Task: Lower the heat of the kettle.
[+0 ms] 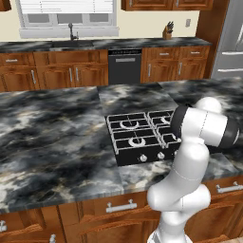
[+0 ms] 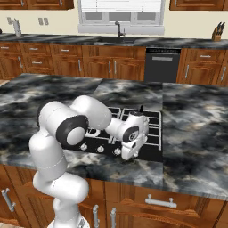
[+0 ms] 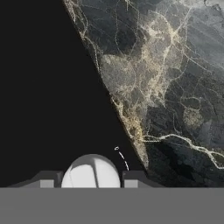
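Note:
The black stove (image 1: pixel 124 142) sits in the marble island counter (image 1: pixel 52 137). My gripper (image 3: pixel 90 180) points down at the stove's front strip, its two dark fingertips (image 3: pixel 49 180) pressed against either side of a round silver stove knob (image 3: pixel 91 169). From the right base, my hand (image 2: pixel 128 144) hangs over the right end of the knob row (image 2: pixel 100 149). The kettle is hidden behind my arm and hand; only a thin dark tip (image 2: pixel 141 108) pokes up above the hand.
Three more silver knobs (image 1: pixel 142 158) show on the stove front. Marble counter (image 3: pixel 175 87) runs beside the black stove panel. Wooden drawers (image 2: pixel 156 202) lie below the island's front edge. The sink (image 2: pixel 118 38) and dishwasher (image 1: pixel 124 66) line the far wall.

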Controlling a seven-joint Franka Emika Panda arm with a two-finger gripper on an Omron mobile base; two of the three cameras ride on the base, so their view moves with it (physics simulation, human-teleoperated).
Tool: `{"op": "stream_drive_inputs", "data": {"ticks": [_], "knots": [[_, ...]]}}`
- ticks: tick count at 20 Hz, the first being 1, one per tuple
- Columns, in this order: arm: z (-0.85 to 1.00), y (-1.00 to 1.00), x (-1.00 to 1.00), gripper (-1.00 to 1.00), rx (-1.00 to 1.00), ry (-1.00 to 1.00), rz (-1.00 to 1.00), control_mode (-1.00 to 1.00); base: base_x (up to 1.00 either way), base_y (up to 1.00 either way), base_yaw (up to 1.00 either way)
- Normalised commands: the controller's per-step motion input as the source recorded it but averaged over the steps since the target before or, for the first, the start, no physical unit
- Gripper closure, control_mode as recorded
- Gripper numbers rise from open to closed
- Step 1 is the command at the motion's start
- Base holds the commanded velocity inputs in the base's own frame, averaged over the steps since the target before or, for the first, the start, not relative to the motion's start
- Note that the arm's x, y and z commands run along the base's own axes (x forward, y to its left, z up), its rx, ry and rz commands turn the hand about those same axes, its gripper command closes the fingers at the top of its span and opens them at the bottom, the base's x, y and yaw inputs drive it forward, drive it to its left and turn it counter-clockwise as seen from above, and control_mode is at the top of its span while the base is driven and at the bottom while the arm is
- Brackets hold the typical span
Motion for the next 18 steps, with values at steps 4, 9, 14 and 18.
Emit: {"op": "stream_drive_inputs", "data": {"ticks": [4,9,14,18], "knots": [[-0.10,0.00,-0.19,1.00,0.00,0.05,-0.31,-1.00,0.00,0.00,0.00],[-0.08,0.00,-0.19,1.00,0.00,0.05,-0.31,-1.00,0.00,0.00,0.00],[-0.09,0.00,-0.19,1.00,0.00,0.04,-0.31,-1.00,0.00,0.00,0.00],[-0.09,0.00,-0.18,1.00,0.00,0.05,-0.32,-1.00,0.00,0.00,0.00]]}}
